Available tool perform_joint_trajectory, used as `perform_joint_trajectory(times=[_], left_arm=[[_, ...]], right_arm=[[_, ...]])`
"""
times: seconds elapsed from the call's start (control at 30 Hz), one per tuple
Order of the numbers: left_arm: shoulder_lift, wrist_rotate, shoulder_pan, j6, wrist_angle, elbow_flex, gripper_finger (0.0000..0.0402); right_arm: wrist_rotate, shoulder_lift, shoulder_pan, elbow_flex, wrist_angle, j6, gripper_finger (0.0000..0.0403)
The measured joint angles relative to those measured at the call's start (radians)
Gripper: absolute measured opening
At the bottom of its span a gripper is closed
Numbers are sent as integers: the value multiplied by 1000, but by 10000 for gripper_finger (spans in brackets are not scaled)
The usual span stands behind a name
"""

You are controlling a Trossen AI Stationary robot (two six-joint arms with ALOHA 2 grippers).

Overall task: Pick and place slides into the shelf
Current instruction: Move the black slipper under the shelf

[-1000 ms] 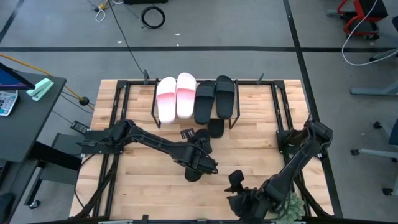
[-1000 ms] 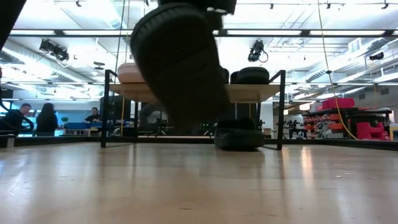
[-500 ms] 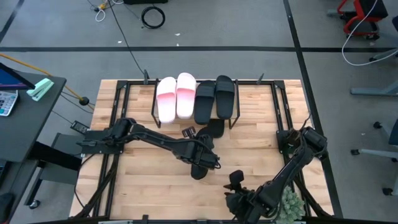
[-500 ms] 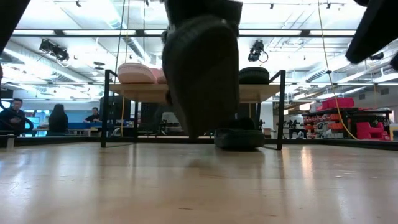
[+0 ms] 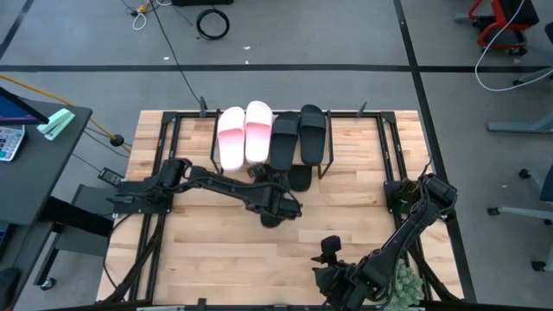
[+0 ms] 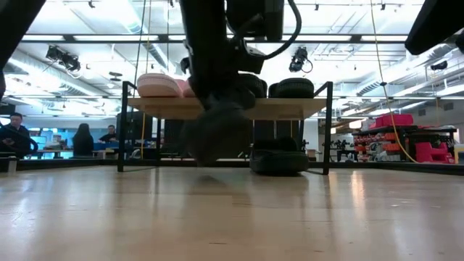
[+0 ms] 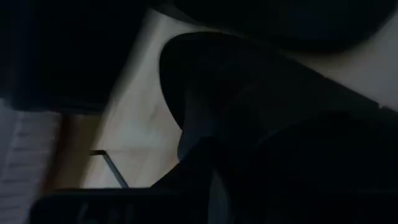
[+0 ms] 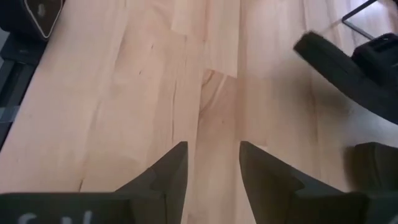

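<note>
On the shelf (image 5: 270, 130) you have two pink slides (image 5: 244, 134) and two black slides (image 5: 299, 136); another black slide (image 5: 299, 178) lies beneath it. Your left gripper (image 5: 275, 210) clamps a sixth slide (image 6: 212, 134) just before the shelf, while your right gripper (image 8: 212, 163) waits parted, empty, near the table's front edge

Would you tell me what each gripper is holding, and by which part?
The left gripper holds a black slide; the hold point is hidden. The right gripper is open, empty.
</note>
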Motion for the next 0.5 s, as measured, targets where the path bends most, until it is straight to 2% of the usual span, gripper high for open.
perform_joint_trajectory(times=[0.1, 0.27, 0.33, 0.5], left_arm=[[-2, 8, 17, 14, -13, 2, 36], [0, -1, 65, 135, 17, 1, 16], [0, -3, 89, 166, 31, 1, 26], [0, 34, 137, 201, 49, 1, 86]], right_arm=[[0, 0, 0, 0, 1, 2, 150], [0, 0, -1, 0, 0, -2, 150], [0, 0, -1, 0, 1, -3, 150], [0, 0, -1, 0, 1, 2, 150]])
